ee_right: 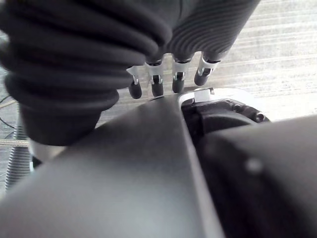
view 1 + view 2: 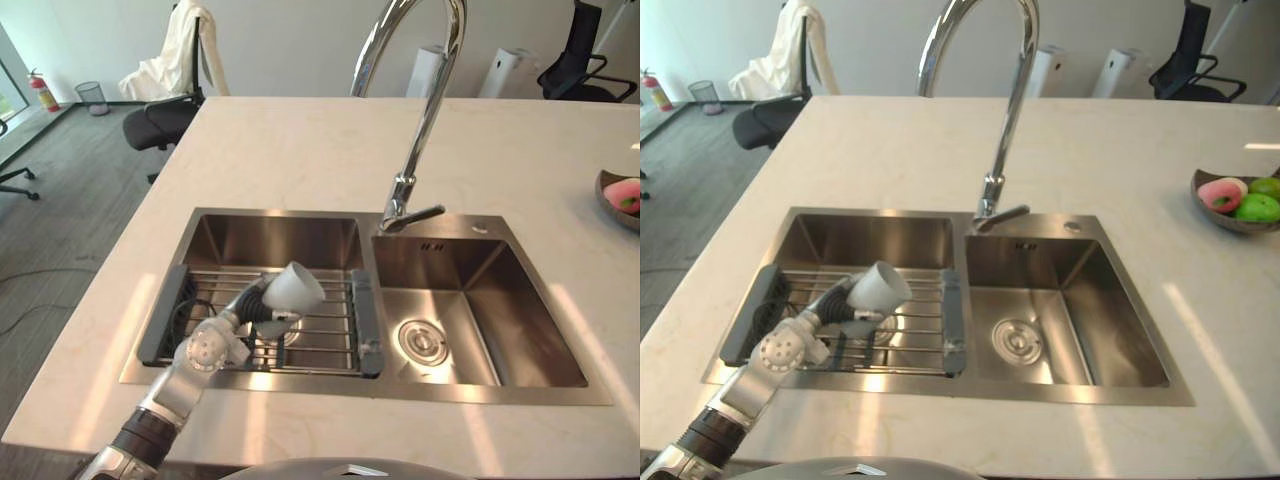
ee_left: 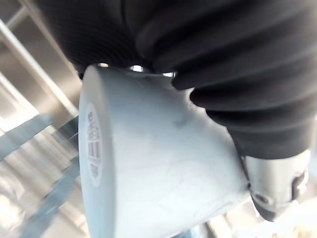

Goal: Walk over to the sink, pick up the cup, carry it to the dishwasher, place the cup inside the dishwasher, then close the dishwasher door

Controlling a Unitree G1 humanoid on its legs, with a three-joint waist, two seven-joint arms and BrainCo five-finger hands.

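Observation:
A white cup (image 2: 296, 286) is tilted on its side just above the wire rack (image 2: 325, 335) in the left basin of the steel sink (image 2: 150, 340). My left hand (image 2: 257, 306) reaches in from the lower left and is shut on the cup. In the left wrist view the cup (image 3: 153, 168) sits pressed against the dark cover of my left hand (image 3: 233, 64), its flat base facing away from the hand. In the right wrist view my right hand (image 1: 156, 84) hangs idle with its fingers relaxed and holds nothing.
A tall curved faucet (image 2: 420, 130) rises between the basins. The right basin (image 2: 460, 320) has a round drain. A bowl of fruit (image 2: 1237, 200) sits at the counter's right edge. Office chairs (image 2: 165, 115) stand beyond the counter's far side.

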